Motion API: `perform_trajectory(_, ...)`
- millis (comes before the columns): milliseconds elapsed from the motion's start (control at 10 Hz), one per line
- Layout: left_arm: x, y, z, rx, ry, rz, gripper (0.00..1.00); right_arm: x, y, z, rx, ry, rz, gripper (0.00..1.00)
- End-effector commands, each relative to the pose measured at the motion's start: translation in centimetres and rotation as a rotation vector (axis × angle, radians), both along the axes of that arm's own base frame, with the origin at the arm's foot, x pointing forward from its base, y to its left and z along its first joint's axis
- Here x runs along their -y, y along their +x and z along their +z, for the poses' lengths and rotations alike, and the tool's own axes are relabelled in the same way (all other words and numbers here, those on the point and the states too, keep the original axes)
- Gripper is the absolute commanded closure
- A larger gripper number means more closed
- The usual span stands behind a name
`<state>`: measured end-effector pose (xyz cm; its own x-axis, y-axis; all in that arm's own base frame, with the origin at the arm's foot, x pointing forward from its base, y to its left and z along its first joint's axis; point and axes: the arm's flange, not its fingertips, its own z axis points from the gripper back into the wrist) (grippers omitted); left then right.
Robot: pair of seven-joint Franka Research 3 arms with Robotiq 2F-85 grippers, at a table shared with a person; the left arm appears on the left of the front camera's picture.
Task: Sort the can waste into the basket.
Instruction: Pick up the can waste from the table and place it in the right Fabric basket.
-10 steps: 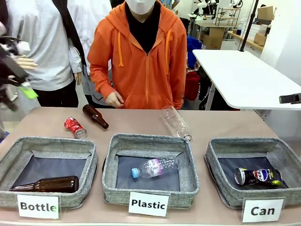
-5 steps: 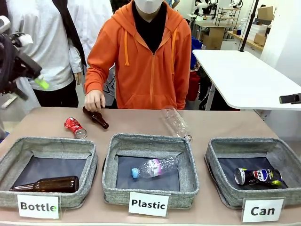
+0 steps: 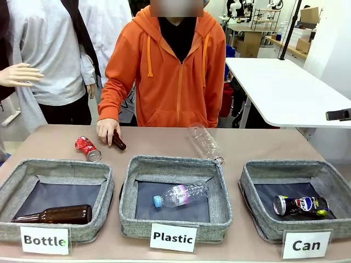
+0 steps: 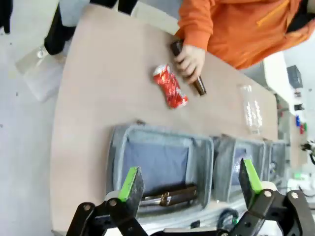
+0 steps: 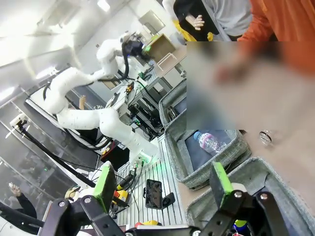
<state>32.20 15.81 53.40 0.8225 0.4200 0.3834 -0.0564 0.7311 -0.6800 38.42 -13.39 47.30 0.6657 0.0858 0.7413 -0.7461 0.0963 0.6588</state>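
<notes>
- While the person's hand (image 3: 108, 130) rests on a brown bottle (image 3: 118, 143) just at 2 o'clock of the red can (image 3: 88, 148), the pick-up is, I judge, best held off until that hand is away.
- That red can lies on its side on the tabletop (image 3: 164, 139) at about 10 o'clock, outside every basket. The dark can (image 3: 300, 205) already lies in the Can basket (image 3: 285, 167) at 4 o'clock, behind its sign (image 3: 306, 244).
- Left jaws stand wide apart and empty, high over the tabletop, with the red can ahead at 12 o'clock in the left wrist view. Right jaws are likewise apart, holding nothing.
- Fetching the red can looks like the step in hand, probably with the nearer left arm. Come straight down and set the jaws across the crushed body, not the silver ends. Close gently, since a dented can may roll or slip. Lift clear of the basket walls and let go low over the lining, beside the dark can.
- Count: two cans. Two brown bottles, the second bottle (image 3: 55, 214) in the Bottle basket (image 3: 55, 166). Two clear plastic bottles, one loose bottle (image 3: 204, 142) at 12 o'clock and one boxed bottle (image 3: 181, 194) in the Plastic basket (image 3: 173, 161). Three baskets and three signs.
</notes>
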Motion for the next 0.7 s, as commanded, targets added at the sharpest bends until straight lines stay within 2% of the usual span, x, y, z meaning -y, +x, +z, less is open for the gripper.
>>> perform_trajectory(0,-2.0,-9.1,-2.0,0.121,-0.021,0.005,0.00,0.3,-0.2,0.2,0.012,-0.006,0.020,0.00)
perform_trajectory(100,-3.9,-10.4,-2.3,0.129,-0.067,0.056,0.00,0.3,-0.2,0.2,0.012,-0.006,0.020,0.00)
perform_trajectory(300,-4.8,-9.6,-3.9,0.073,-0.133,0.077,0.00,0.3,-0.2,0.2,0.012,-0.006,0.020,0.00)
perform_trajectory(400,-5.1,-7.3,-2.9,0.053,-0.115,0.019,0.00,0.3,-0.2,0.2,0.012,-0.006,0.020,0.00)
perform_trajectory(600,-3.1,-2.2,-2.4,-0.039,-0.040,-0.077,0.00,0.3,-0.2,0.2,0.012,-0.006,0.020,0.00)
